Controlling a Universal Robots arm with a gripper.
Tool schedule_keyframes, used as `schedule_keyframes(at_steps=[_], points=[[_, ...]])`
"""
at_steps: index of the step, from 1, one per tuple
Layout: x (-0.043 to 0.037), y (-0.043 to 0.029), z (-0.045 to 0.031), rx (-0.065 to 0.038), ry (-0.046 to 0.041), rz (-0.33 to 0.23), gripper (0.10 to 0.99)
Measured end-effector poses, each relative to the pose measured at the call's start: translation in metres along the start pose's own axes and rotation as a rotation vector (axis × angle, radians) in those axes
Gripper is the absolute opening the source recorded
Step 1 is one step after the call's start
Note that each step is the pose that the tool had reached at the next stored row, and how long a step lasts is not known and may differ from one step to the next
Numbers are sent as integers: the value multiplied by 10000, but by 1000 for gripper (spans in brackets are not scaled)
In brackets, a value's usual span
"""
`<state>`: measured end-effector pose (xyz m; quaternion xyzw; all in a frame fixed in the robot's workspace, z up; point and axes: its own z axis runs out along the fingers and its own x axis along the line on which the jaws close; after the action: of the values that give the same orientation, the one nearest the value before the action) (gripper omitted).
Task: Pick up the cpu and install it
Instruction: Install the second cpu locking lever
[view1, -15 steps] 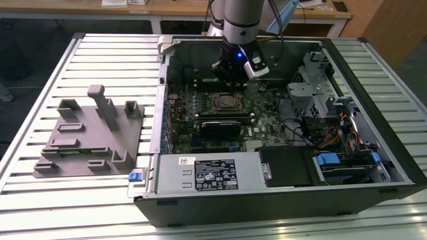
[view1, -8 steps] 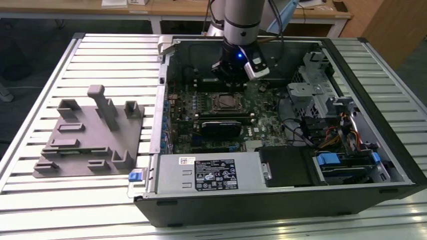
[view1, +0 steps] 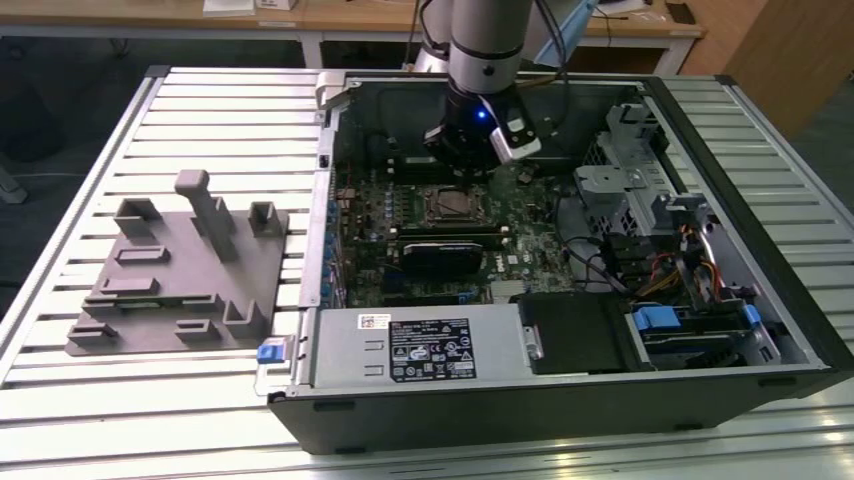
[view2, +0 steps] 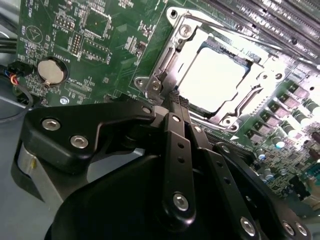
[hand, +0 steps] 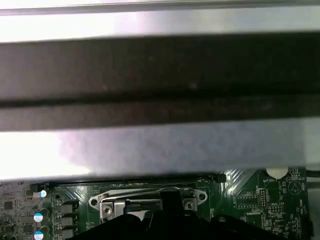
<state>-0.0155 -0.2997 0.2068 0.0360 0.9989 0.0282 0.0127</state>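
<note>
Ribbed aluminium table (view1: 80, 420) carries an open black computer case (view1: 561, 410) lying on its side, with a grey plastic fixture (view1: 174, 270) well apart from the gripper (view2: 175, 97), towards the exterior view's left. Inside the case, the green motherboard (view2: 105, 45) lies below the gripper, whose black jointed fingers (view2: 177, 150) are pressed together and hold nothing. The cpu (view2: 212, 77), flat, square and shiny silver, sits in the metal-framed socket (view2: 175, 45) just beyond the fingertips, and a round coin battery (view2: 52, 71) lies to the side.
</note>
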Motion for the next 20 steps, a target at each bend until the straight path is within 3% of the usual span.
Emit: schedule_keyframes(at_steps=[5,12,20], points=[[-4,-38,-24,2,1,0,106],[-11,-28,-262,-1,20,0,106],[-19,-148,-283,1,50,2,106]])
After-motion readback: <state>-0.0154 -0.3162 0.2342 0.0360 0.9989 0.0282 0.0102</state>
